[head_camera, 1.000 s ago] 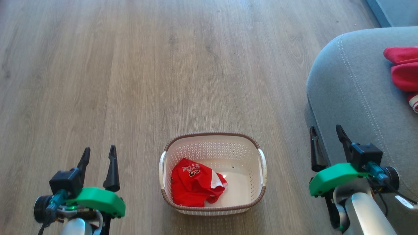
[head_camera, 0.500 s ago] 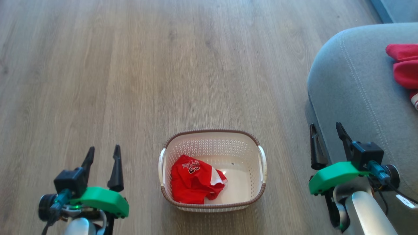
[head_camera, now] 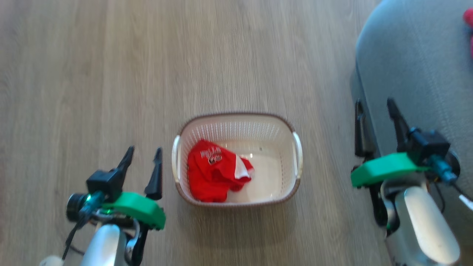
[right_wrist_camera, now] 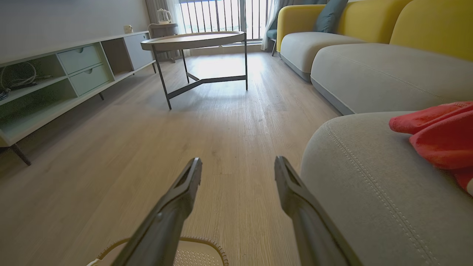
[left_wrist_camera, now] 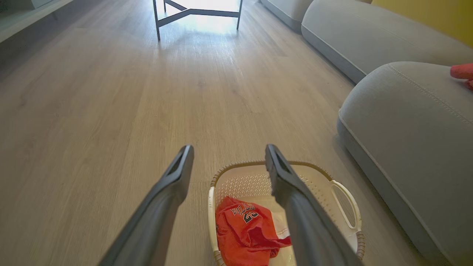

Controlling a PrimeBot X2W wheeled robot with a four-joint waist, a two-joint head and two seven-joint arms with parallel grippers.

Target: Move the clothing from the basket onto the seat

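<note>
Sitting on the wood floor point(head_camera: 111, 74), the basket point(head_camera: 236, 127) holds a crumpled red jersey point(head_camera: 210, 173) in its left half, white lettering up. More red clothing point(right_wrist_camera: 443, 136) lies on the grey seat point(right_wrist_camera: 369, 192), which stands right of the basket. Left gripper point(head_camera: 144, 150) hovers just beside the basket's left handle, fingers spread, holding nothing. Right gripper point(head_camera: 374, 102) hangs at the seat's edge, fingers spread too, empty.
</note>
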